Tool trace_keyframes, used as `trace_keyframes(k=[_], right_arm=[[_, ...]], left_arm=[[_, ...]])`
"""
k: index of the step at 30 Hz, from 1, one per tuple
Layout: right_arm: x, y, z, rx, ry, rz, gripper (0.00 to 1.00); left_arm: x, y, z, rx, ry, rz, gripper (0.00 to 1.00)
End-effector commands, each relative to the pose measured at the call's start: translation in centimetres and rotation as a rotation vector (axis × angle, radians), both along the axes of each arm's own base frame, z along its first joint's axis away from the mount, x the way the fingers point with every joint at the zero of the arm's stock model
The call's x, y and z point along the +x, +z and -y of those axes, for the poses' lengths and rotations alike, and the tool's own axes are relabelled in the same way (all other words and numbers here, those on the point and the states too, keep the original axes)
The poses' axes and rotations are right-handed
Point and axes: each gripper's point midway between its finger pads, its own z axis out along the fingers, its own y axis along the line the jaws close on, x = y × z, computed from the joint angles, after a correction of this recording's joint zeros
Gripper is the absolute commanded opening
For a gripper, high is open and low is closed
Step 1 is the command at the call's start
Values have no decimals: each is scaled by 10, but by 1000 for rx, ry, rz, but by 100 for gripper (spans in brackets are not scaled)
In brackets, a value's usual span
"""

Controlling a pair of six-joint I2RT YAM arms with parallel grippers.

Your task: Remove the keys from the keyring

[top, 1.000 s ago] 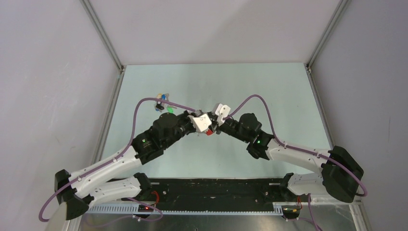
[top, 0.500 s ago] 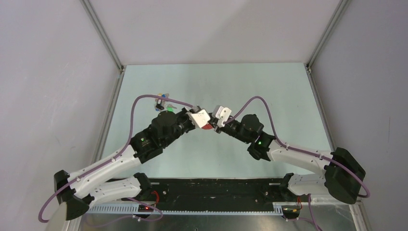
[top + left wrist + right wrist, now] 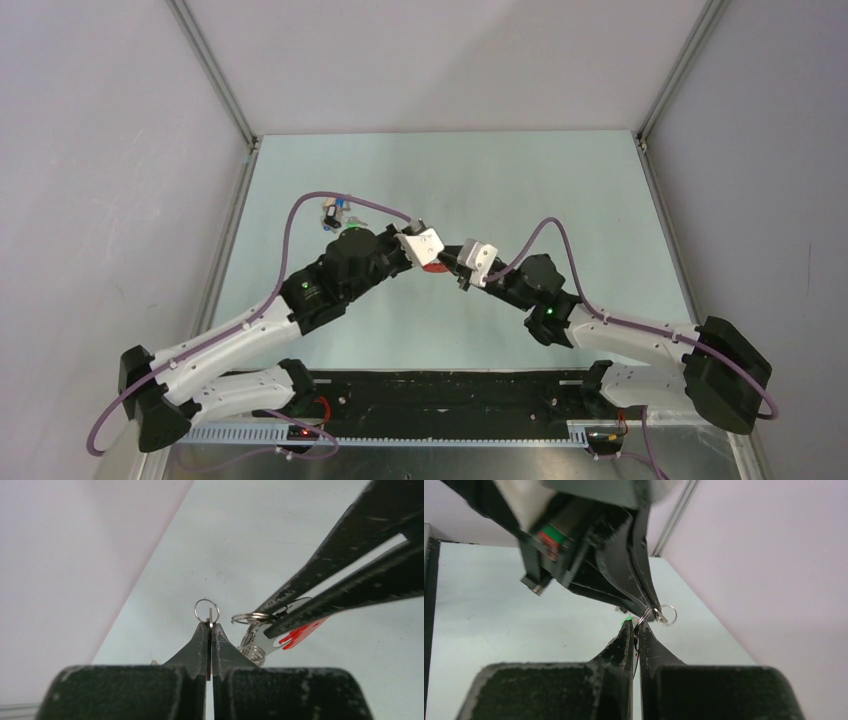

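Against the top view of a second ago, your right gripper point(image 3: 636, 630) has drawn back only slightly toward its own base, and still meets the left gripper point(image 3: 209, 626) at the red keyring point(image 3: 300, 632) above the table point(image 3: 560, 190). The left fingers are pressed together on a small wire ring point(image 3: 206, 611), and the right fingers appear clamped on the keyring's bunch of rings. Read this as one ring being pulled free; loose keys point(image 3: 335, 212) lie far left.

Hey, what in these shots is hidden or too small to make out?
Top view: the keyring is a red sliver, covered by the left gripper and right gripper.
Top view: the keys at the back are too small to count.
Left wrist view: past the pinched wire ring, the right gripper's fingers hide most of the keyring.
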Motion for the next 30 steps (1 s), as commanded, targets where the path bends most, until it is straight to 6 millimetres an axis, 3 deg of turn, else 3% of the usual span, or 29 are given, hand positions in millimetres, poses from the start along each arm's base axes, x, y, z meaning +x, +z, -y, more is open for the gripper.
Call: trace_keyframes(k=[1, 8, 14, 20, 26, 30], right_arm=[[-18, 45, 5, 124, 44, 170, 0], [8, 48, 24, 177, -143, 126, 0], [31, 49, 52, 208, -324, 77, 0], [45, 49, 83, 270, -429, 28, 0], [44, 53, 103, 316, -420, 3, 0], [40, 56, 109, 330, -395, -9, 0]], left_arm=[[2, 17, 9, -51, -25, 0, 0], [6, 16, 6, -40, 7, -6, 0], [39, 15, -25, -81, 240, -36, 0], [76, 15, -68, -199, 435, -76, 2], [122, -10, -108, -236, 563, -141, 0], [159, -53, -128, -213, 663, -248, 0]])
